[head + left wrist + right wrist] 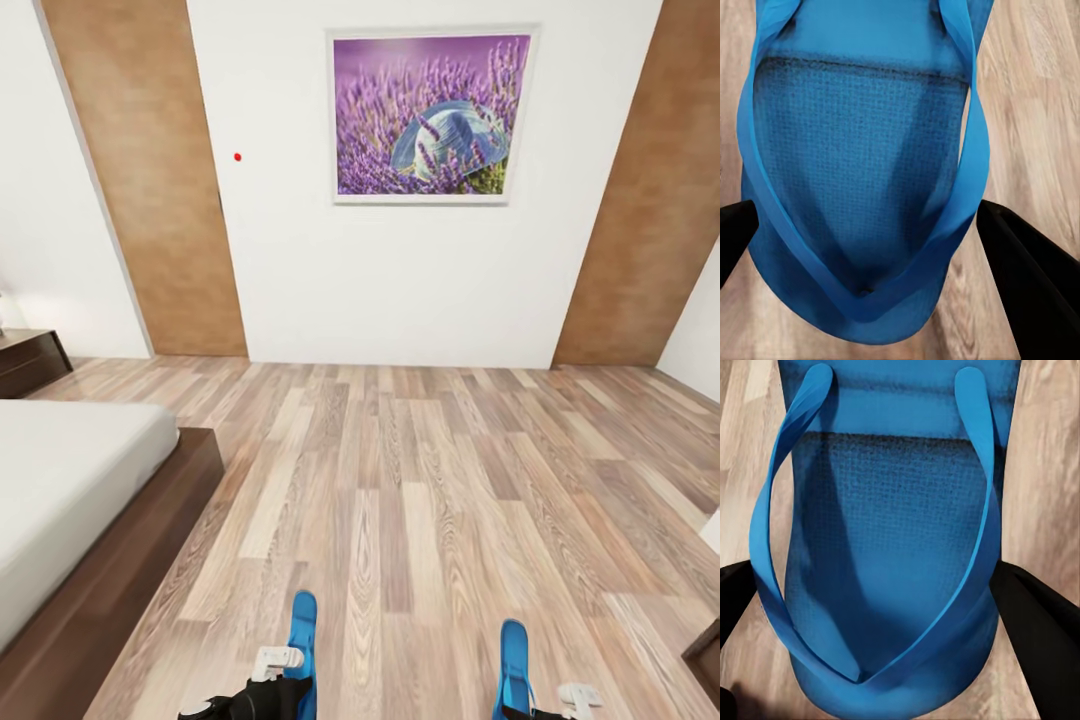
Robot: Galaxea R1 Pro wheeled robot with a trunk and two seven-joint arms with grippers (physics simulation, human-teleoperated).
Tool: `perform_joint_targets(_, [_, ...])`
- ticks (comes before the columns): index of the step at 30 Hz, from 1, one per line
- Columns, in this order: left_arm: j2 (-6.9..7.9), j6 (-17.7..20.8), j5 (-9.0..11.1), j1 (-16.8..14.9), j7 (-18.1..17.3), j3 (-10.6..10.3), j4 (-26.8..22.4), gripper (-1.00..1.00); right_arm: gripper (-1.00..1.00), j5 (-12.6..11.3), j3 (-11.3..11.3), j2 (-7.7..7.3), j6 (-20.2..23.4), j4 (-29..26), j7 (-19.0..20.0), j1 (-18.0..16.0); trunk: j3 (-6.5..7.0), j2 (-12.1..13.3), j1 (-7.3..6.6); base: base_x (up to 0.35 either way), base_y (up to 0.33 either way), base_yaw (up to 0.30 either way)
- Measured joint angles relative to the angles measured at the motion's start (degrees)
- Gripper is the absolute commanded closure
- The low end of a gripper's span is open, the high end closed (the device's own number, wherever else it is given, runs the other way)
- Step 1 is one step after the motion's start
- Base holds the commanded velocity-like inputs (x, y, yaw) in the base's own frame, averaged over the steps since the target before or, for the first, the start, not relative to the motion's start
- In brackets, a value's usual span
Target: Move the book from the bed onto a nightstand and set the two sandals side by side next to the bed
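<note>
- Left gripper (862, 232): jaws pinch the flat bright blue thong sandal (862, 150) across its toe end, sole pointing away from the wrist.
- Right gripper (870, 600): likewise clamped on the second blue sandal (885, 532).
- Judgement: both are carried level for setting down together.
- Left of the left gripper: low dark-framed bed, grey-white mattress (70, 480); beyond it, a dark wooden nightstand (30, 360).
- Book: not visible.

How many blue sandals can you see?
2. One sandal sits in the left gripper, the other sandal in the right gripper, above the floor.
</note>
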Motion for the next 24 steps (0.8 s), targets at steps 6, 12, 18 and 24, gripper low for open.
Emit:
perform_joint_targets(6, [0.00, 0.00, 0.00, 0.00, 0.00, 0.00, 0.00, 1.00, 1.00, 0.05, 0.00, 0.06, 0.00, 0.01, -0.07, 0.00, 0.00, 0.00, 0.00, 0.330, 0.000, 0.000])
perform_joint_targets(12, [0.00, 0.00, 0.00, 0.00, -0.01, -0.01, 0.00, 1.00, 1.00, 0.18, -0.04, 0.07, 0.00, 1.51, -0.05, 0.00, 0.00, 0.00, 0.00, 0.330, 0.000, 0.000])
perform_joint_targets(18, [0.00, 0.00, 0.00, 0.00, 0.07, -0.01, 0.02, 1.00, 1.00, 0.19, -0.11, 0.07, 0.00, 2.00, -0.04, 0.00, 0.00, 0.00, 0.00, 0.330, 0.000, 0.000])
perform_joint_targets(24, [0.12, -0.04, 0.03, 0.00, 0.01, 0.12, 0.00, 1.00, 1.00, 0.19, -0.12, 0.07, 0.00, 2.03, -0.04, 0.00, 0.00, 0.00, 0.00, 0.330, 0.000, 0.000])
